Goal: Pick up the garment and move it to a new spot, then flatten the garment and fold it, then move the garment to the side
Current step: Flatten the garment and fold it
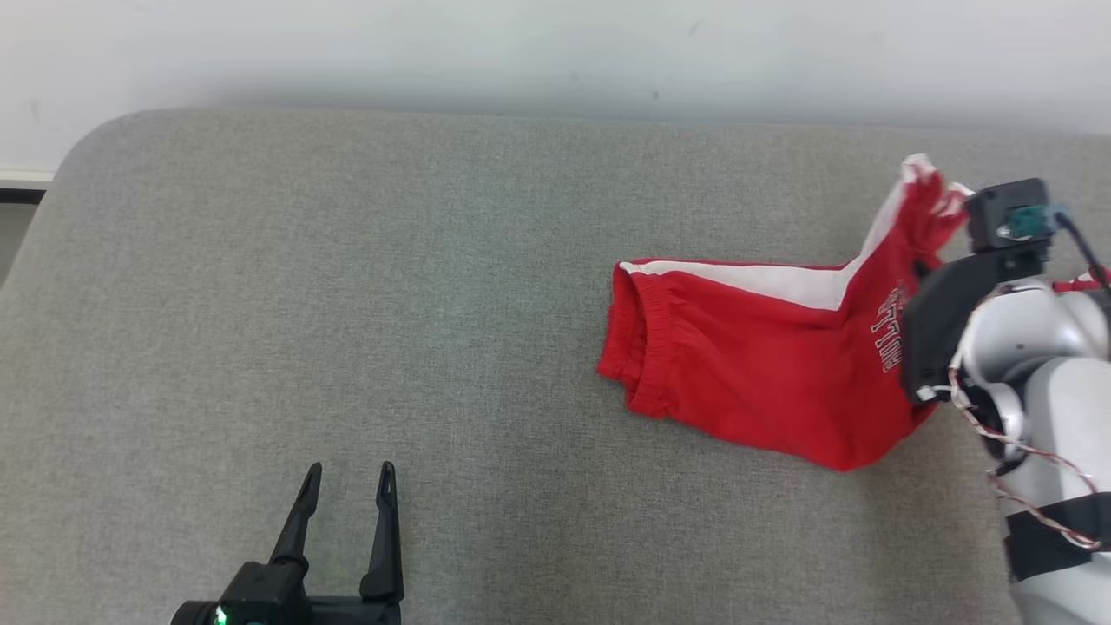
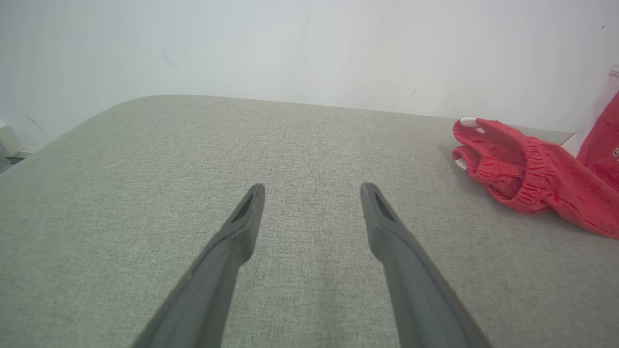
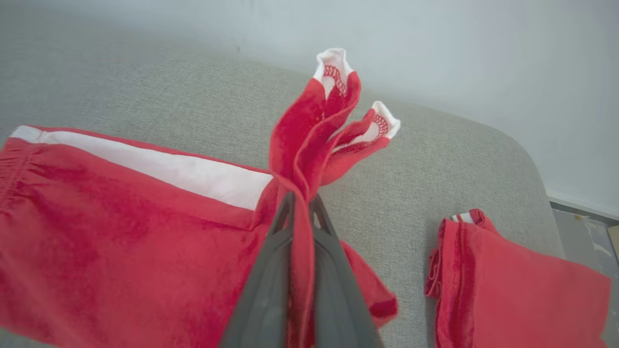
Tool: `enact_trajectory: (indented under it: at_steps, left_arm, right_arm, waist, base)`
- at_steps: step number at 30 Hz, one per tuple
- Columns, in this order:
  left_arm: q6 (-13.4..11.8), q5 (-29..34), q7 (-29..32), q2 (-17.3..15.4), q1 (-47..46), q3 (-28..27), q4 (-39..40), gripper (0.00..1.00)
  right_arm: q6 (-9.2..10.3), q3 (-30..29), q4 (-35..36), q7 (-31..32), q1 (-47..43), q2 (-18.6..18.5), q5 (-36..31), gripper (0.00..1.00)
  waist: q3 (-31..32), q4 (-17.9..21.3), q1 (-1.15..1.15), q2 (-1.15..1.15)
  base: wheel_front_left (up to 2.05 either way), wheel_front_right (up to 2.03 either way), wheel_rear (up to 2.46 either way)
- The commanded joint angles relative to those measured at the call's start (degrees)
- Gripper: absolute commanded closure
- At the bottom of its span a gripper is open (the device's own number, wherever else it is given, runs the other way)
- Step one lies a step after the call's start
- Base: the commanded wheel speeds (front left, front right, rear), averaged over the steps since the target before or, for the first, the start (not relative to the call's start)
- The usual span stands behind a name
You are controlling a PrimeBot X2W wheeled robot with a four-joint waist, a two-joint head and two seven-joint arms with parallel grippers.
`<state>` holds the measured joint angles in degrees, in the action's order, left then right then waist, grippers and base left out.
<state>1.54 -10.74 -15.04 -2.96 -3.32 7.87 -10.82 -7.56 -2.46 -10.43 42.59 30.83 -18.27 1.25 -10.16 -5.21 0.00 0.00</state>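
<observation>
The red shorts [image 1: 764,382] lay on the right part of the grey tabletop [image 1: 347,304]. Their elastic waistband [image 1: 647,347] rested on the cloth and pointed toward the middle. A white side stripe [image 1: 764,279] ran along the far edge, and some lettering [image 1: 892,334] showed near the raised end. That leg end was lifted off the surface. The right pincer [image 3: 300,203] was pressed together on a bunch of hem fabric, with two white-tipped corners standing up past its fingertips.

By my reading, the task was well along. The grasp was made and one end was up, but most of the shorts lay on the tabletop in soft creases. Finishing the fold and setting them aside appeared to be left.

The left pincer [image 1: 350,482] was spread and empty, near the front left and well apart from the shorts. A second red garment [image 3: 512,285] lay by the right corner, near the shorts but not touching them.

The tabletop was covered in a grey woven cloth, bare across its left and middle, with rounded far corners. Behind it rose a pale wall [image 1: 521,52] with a few small marks. A strip of floor [image 3: 580,232] showed past the right corner.
</observation>
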Motion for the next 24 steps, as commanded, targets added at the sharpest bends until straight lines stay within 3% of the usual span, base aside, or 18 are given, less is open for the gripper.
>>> enact_trajectory:
  at_steps: [1,7,16,24]
  left_arm:
    - [0.1,-0.5,-0.2,0.1,0.8,0.1,-0.1,0.0]
    - [-0.3,-1.3,-0.2,0.1,0.7,1.0,-0.2,0.0]
    - [-0.7,-2.0,-0.2,0.1,1.1,1.9,-0.4,0.0]
    - [-0.7,-2.2,-0.2,0.1,1.9,1.8,-0.6,0.0]
  right_arm:
    - [0.14,1.3,0.4,0.5,0.2,0.7,1.2,1.0]
    - [0.14,6.7,-1.8,0.9,2.5,3.3,3.7,1.0]
    - [0.14,13.5,-11.5,-1.6,6.2,6.4,6.7,1.0]
    - [0.13,16.6,-16.8,-3.6,8.1,7.8,8.0,1.0]
  waist:
    - [0.2,-0.2,0.0,0.0]
    - [0.5,-1.4,0.0,0.0]
    - [0.9,-3.8,0.0,0.0]
    - [1.3,-4.3,0.0,0.0]
  base:
    - [0.0,0.0,0.0]
    - [0.0,0.0,0.0]
    - [0.0,0.0,0.0]
    - [0.0,0.0,0.0]
